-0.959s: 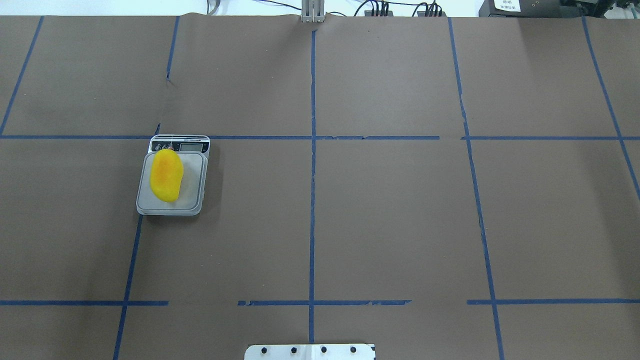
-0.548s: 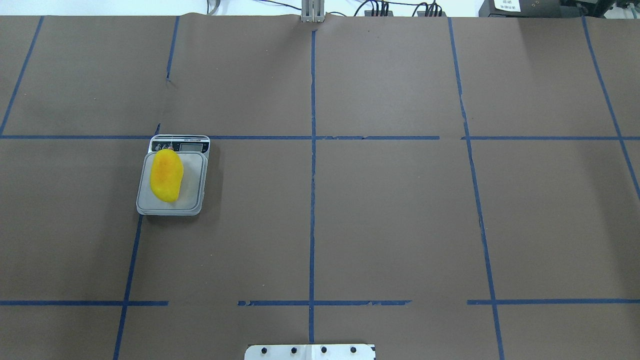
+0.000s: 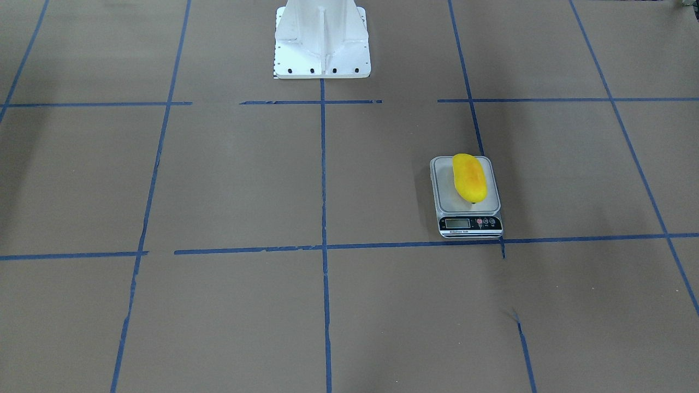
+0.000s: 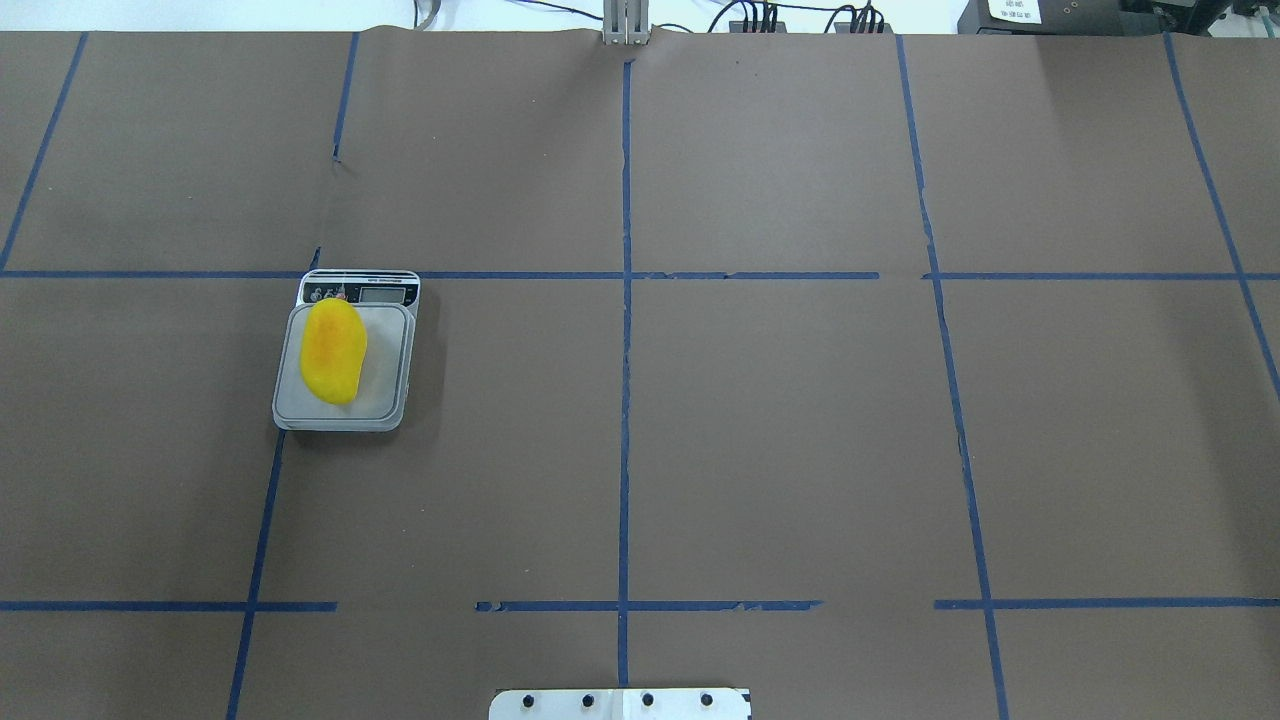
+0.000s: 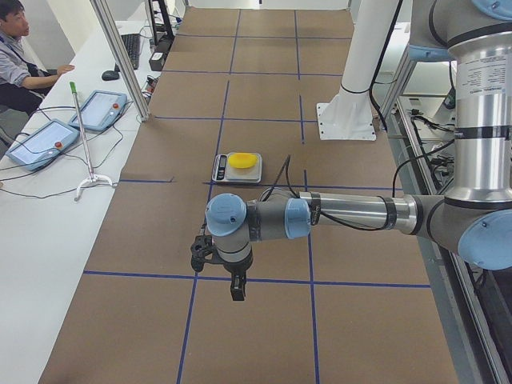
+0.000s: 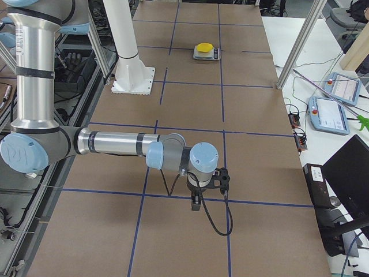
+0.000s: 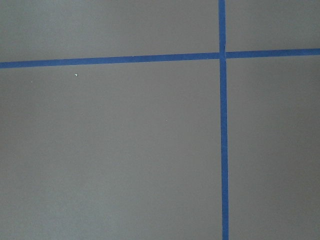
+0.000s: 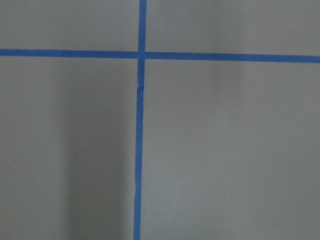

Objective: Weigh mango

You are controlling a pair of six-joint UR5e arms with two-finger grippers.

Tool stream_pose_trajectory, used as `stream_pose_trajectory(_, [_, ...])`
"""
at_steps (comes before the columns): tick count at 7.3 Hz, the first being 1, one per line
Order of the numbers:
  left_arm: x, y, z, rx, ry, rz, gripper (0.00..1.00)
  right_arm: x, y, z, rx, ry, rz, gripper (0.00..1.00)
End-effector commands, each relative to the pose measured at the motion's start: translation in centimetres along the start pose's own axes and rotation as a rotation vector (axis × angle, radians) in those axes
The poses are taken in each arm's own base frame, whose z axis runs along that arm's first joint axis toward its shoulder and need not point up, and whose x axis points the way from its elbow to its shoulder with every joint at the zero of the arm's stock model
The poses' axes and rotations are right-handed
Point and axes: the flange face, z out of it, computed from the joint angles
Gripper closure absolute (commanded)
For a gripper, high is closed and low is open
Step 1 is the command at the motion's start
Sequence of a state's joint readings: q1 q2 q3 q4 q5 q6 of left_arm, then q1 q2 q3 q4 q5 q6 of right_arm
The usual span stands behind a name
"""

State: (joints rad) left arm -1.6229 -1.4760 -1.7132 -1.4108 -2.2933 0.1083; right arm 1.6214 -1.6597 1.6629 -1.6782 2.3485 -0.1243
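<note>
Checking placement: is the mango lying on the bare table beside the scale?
No, the mango rests on top of the scale.

Left arm (image 5: 352, 212) and right arm (image 6: 112, 143) are silver tubes with grey joints and pale-blue caps (image 5: 226, 214).

Overhead: high behind the base plate (image 4: 620, 704), looking forward and down. Front: from the opposite side, facing back, steep. Both share the scale (image 4: 388, 360) and the tape (image 4: 626, 400) grid. Side views: one at each table (image 5: 264, 96) end, looking along it, far out. Wrist cams: straight down, close on tape crossings.
</note>
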Motion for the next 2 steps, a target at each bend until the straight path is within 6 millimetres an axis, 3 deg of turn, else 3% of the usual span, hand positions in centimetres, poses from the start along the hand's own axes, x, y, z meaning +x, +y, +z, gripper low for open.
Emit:
stream_pose_trajectory(1, [-0.06,-0.05,0.06,-0.001,0.000,0.000,0.00,0.00,0.00,0.00,0.000,0.000,0.000,0.00])
stream_pose_trajectory(2, [-0.01,-0.05,0.00,0.000,0.000,0.001,0.00,-0.04,-0.07,-0.05,0.001,0.000,-0.001,0.00])
